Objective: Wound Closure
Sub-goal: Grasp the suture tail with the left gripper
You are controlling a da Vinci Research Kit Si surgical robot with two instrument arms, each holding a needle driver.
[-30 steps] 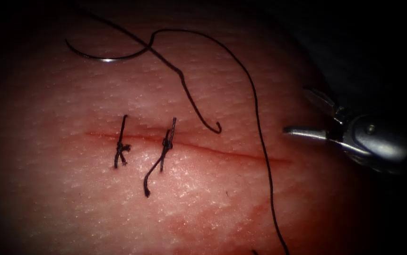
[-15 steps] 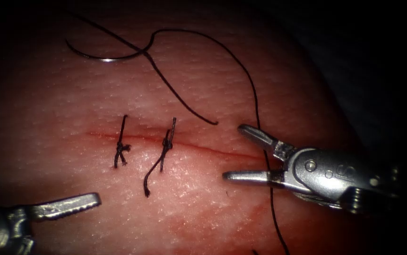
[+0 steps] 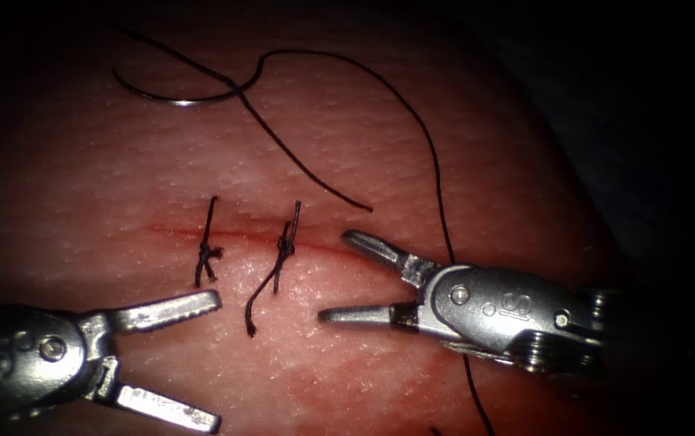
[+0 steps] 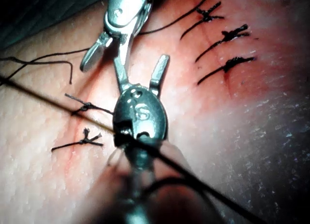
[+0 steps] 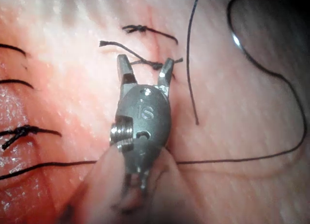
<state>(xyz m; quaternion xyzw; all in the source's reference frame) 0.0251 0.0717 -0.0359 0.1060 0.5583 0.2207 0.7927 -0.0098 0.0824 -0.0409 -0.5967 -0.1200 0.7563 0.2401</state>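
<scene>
Both tools moved in since last second: left tool (image 3: 182,359) and right tool (image 3: 337,276), jaws apart, empty. Needle (image 3: 171,98) loose on tissue (image 3: 121,178), upper left.

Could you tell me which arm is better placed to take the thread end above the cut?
Probably right: the right pincer, open, lies below the thread end; the left pincer, also open, is farther.

open tissue (image 3: 525,161) right of thread (image 3: 436,173) | knotted stitches (image 3: 282,250) between tools
</scene>
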